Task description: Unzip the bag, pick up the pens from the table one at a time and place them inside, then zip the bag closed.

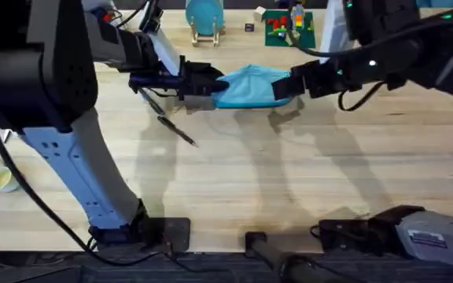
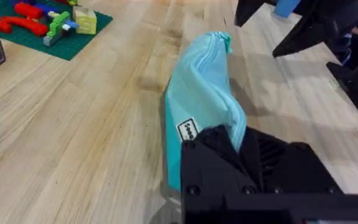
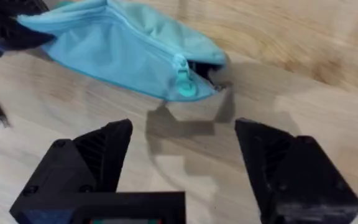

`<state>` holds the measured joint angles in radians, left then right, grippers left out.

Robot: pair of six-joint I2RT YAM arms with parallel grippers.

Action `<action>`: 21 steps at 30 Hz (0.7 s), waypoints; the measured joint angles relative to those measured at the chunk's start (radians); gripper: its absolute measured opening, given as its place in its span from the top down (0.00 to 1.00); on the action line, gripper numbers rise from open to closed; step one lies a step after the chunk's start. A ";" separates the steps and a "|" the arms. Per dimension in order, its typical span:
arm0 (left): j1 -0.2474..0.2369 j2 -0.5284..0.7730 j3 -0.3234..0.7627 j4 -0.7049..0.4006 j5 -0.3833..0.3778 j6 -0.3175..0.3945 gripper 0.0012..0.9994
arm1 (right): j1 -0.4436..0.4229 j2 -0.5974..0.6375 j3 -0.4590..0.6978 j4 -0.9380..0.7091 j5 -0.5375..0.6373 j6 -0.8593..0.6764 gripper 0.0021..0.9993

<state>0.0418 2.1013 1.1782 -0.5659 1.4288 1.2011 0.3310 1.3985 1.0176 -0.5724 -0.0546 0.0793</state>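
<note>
A light blue bag [image 1: 250,85] lies on the wooden worktop [image 1: 289,173], toward its far side. The left claw [image 2: 241,149] is clamped on one end of the bag. The right claw [image 3: 182,162] sits just beside the bag's other end with its fingers spread wide, holding nothing. The zipper pull [image 3: 184,87] hangs at that end, beside a small gap in the zipper. Two dark pens [image 1: 167,118] lie on the worktop near the bag's gripped end.

bag [image 1: 250,85] on table [image 1: 289,173], pens [image 1: 167,118] left of it
</note>
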 joint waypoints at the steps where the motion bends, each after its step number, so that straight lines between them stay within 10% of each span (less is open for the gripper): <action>1: 0.000 0.000 0.000 0.000 0.000 0.000 0.96 | 0.004 0.010 0.000 0.011 0.004 0.001 0.00; 21: 0.000 0.000 0.000 -0.002 0.000 0.000 0.96 | 0.006 0.122 0.000 0.129 0.018 0.003 0.15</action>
<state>0.0418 2.1010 1.1782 -0.5678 1.4288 1.2010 0.3374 1.5202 1.0176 -0.4438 -0.0368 0.0818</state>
